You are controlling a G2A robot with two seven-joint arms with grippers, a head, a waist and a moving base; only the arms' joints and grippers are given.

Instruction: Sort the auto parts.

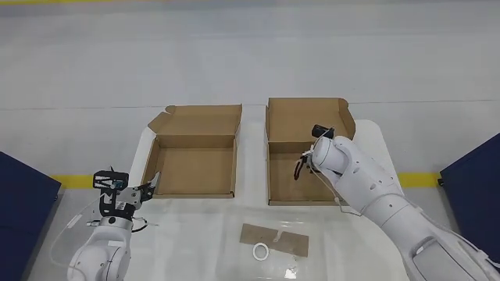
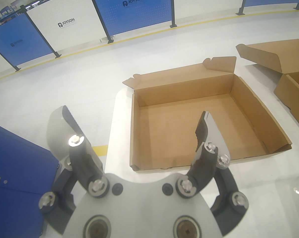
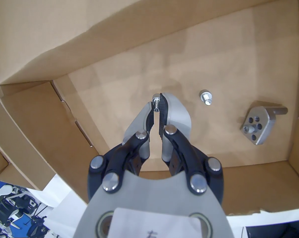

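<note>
1. Auto parts lay split between the white table [image 1: 195, 226] and the right box [image 3: 214, 50], so the sorting looked partly done.
2. The left box [image 2: 189, 125] stood open and bare at the table's left side. The left gripper [image 2: 133, 112] hung just short of it, jaws spread wide and holding nothing, probably waiting for a part of its own kind.
3. A flat cardboard sheet [image 1: 283, 240] lay on the table near the robot, with a white ring [image 1: 261, 251] at its edge, seemingly not yet sorted.
4. A metal bracket [image 3: 259, 122] rested on the right box's floor, with a loose bolt [image 3: 206, 97] near it but apart.
5. The right gripper [image 3: 157, 102] hovered above that floor. Its jaws were nearly closed, clenched at the tips on a small threaded bolt [image 3: 156, 104], apparently held there to be set down among the other metal pieces.
</note>
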